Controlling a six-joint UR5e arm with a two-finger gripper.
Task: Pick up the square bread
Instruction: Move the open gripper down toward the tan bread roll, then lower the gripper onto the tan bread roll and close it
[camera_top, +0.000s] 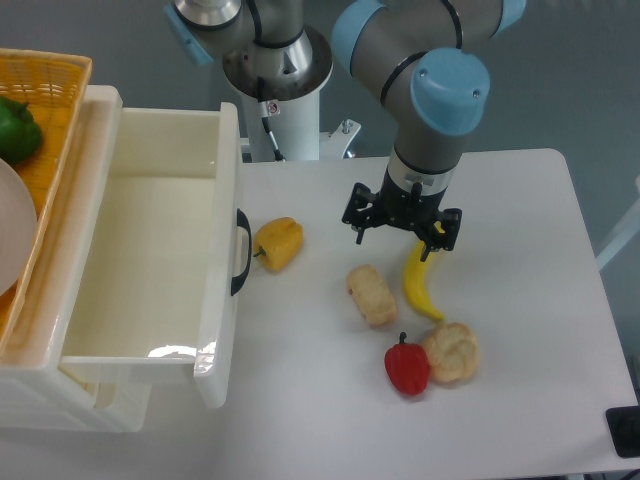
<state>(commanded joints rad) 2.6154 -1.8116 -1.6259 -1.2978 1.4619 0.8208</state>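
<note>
One pale tan bread (371, 295) lies on our worktop (520, 260); our hand (403, 236) hovers spread wide, apparently empty.

You saw the gripper (401, 227) hanging spread wide above the table (520, 220), empty, over the banana's (419, 284) upper end. The square bread (371, 295) lay just left of the banana, apart from 1 red pepper (407, 367) and 1 round roll (452, 352).
</note>
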